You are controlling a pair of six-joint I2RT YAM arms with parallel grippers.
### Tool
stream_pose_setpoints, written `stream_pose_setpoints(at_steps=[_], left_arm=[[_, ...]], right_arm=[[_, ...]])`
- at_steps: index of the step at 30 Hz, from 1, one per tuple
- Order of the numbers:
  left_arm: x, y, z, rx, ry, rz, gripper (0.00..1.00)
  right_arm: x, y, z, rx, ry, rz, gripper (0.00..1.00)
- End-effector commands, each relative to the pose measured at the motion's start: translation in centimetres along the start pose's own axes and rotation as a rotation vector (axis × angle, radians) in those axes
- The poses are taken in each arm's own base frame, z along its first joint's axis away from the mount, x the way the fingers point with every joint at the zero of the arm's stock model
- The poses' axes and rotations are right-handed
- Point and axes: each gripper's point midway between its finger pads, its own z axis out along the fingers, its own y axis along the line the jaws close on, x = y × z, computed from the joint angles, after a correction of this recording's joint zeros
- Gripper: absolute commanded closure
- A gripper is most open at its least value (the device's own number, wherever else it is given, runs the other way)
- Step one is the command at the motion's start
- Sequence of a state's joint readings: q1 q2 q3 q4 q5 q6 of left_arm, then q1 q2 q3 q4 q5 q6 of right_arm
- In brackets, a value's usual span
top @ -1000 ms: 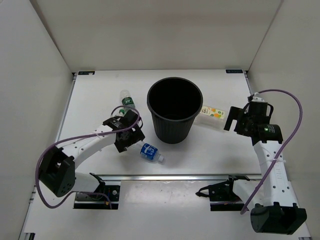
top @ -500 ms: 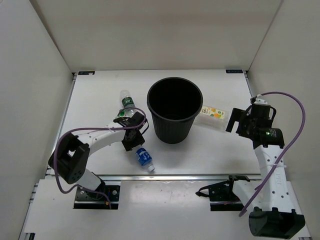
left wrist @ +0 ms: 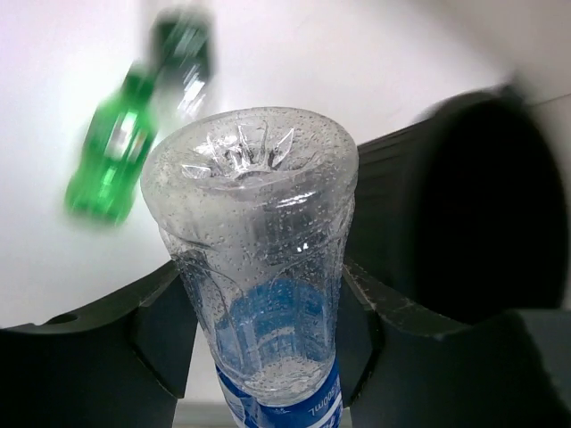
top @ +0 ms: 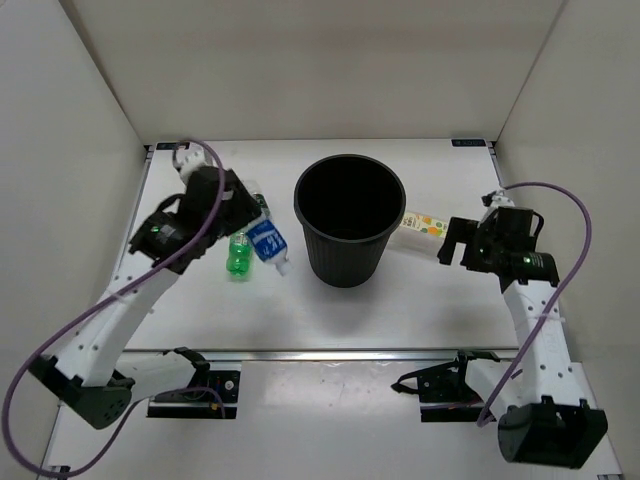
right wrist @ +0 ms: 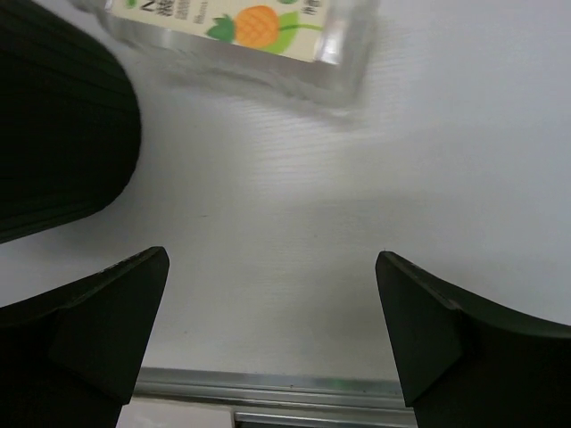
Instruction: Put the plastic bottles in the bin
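Four plastic bottles: one blue-labelled bottle [top: 268,243], one all-green soda bottle [top: 238,255], one green-labelled bottle, blurred [left wrist: 181,45], one orange-labelled bottle [top: 425,223]. One round black bin [top: 345,262]. Two robot arms: left arm [top: 120,305], right arm [top: 535,325].

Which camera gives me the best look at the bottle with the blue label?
Left wrist: the blue-label bottle fills the frame, base toward the camera, clamped in the left gripper. Top external shows it whole but small, just left of the bin. Right wrist doesn't show it.
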State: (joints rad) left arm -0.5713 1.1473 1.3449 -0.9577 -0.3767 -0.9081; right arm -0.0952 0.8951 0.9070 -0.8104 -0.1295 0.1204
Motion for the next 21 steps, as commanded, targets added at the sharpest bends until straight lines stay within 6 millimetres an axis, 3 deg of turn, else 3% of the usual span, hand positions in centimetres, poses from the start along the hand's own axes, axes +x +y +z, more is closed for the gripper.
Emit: stream_pose_setpoints(at_steps=[1, 5, 7, 9, 13, 15, 18, 19, 20, 21], left_arm=[[-5.8, -2.9, -4.2, 0.096, -0.183, 0.122, 0.48], [-10.1, -8.0, -5.5, 0.25, -0.311, 0.126, 0.49], [-10.6, -12.2, -5.7, 0.36, -0.33, 0.137, 0.47], [-10.9, -15.2, -4.1, 0.369, -0.376, 0.183, 0.47], [-11.2, -19.8, -3.1, 0.438, -0.424, 0.207, 0.45], [-10.7, -21.4, -1.5, 0.441, -0.44, 0.23, 0.44], [-10.0, -22.6, 0.5, 0.358, -0.475, 0.303, 0.34], [-10.2, -23.2, 0.0, 0.36, -0.485, 0.316, 0.31], [-9.6, -23.1, 1.2, 0.321, -0.472, 0.347, 0.28], [-8.9, -23.5, 1.8, 0.309, -0.459, 0.375, 0.2]], right_arm=[[-3.7, 4.1, 1.0, -0.252, -0.079, -0.136, 0.01], [-6.3, 6.0, 1.4, -0.283, -0.134, -0.283, 0.01], [-8.0, 6.6, 0.9, -0.319, -0.222, -0.29, 0.0], [-9.0, 6.9, 0.6, -0.37, -0.273, -0.273, 0.01], [-11.4, 7.2, 0.4, -0.385, -0.316, -0.298, 0.01], [-11.8, 7.2, 1.8, -0.394, -0.291, -0.332, 0.0], [-13.2, 7.0, 2.8, -0.438, -0.261, -0.393, 0.01], [-12.4, 6.8, 4.0, -0.461, -0.204, -0.416, 0.01], [-12.6, 6.8, 3.9, -0.469, -0.184, -0.456, 0.01], [-12.9, 7.2, 4.7, -0.486, -0.16, -0.476, 0.01]])
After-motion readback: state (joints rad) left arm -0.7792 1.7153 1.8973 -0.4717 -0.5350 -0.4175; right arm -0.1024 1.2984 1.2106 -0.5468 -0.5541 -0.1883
